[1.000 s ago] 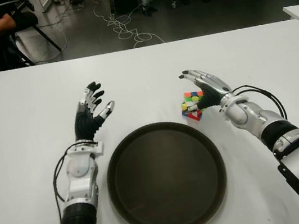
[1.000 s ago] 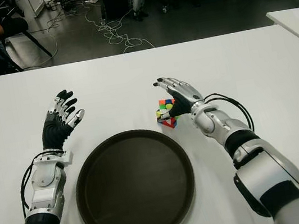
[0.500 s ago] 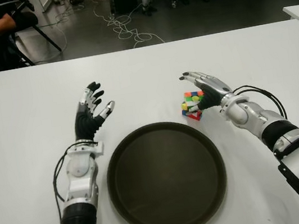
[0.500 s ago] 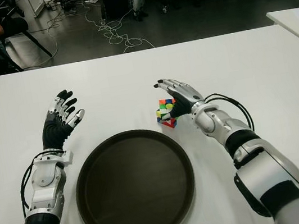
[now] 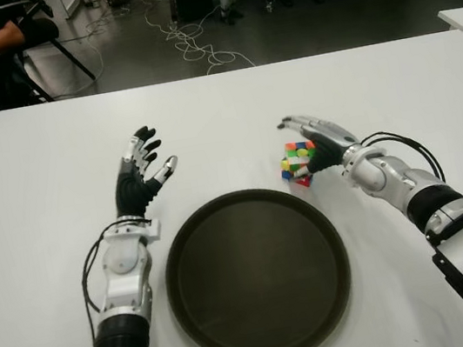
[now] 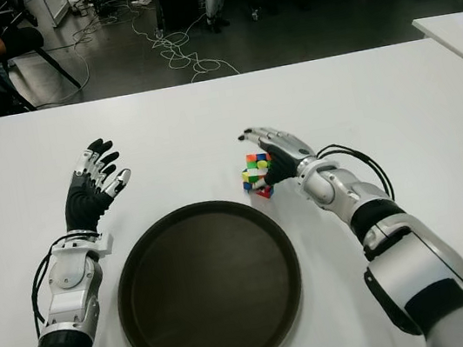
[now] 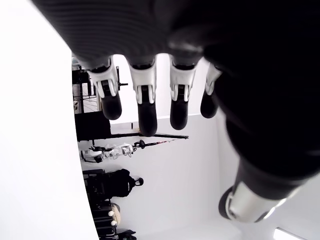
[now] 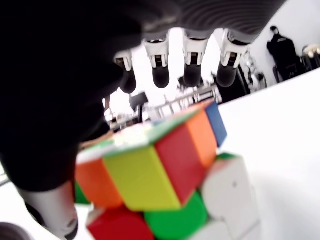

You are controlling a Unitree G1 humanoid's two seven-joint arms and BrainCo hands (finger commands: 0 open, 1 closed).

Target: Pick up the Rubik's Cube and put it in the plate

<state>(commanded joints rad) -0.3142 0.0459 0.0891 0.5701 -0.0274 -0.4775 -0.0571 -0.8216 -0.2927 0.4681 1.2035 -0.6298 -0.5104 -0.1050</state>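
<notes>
My right hand (image 5: pixel 314 138) is draped over the Rubik's Cube (image 5: pixel 297 163), fingers (image 8: pixel 192 60) arched wide above the top face, thumb down the near side, not closed, so no real grip yet. The cube sits on the white surface (image 5: pixel 41 248) just beyond the far right rim of the plate (image 5: pixel 256 275), close to the rim; I can't tell if it touches. In my right wrist view its top layer looks twisted off square from the layers below. That's my main risk: if I squeeze on a misaligned layer, it can rotate under the fingertips and the cube squirts out or twists loose on the lift. Second risk: the fingers reach past the far edge with lots of air under them, so when I close they may land on the top face rather than the far side, leaving a top pinch that slips. Third: the thumb pressing first would shove the cube along the surface before the fingers catch it, likely away from the plate. Fourth: a low carry clips the raised rim and knocks the cube free, so I need clear lift before moving across. My left hand (image 5: pixel 139 175) shows left of the plate, fingers spread, empty, well clear of the path.
</notes>
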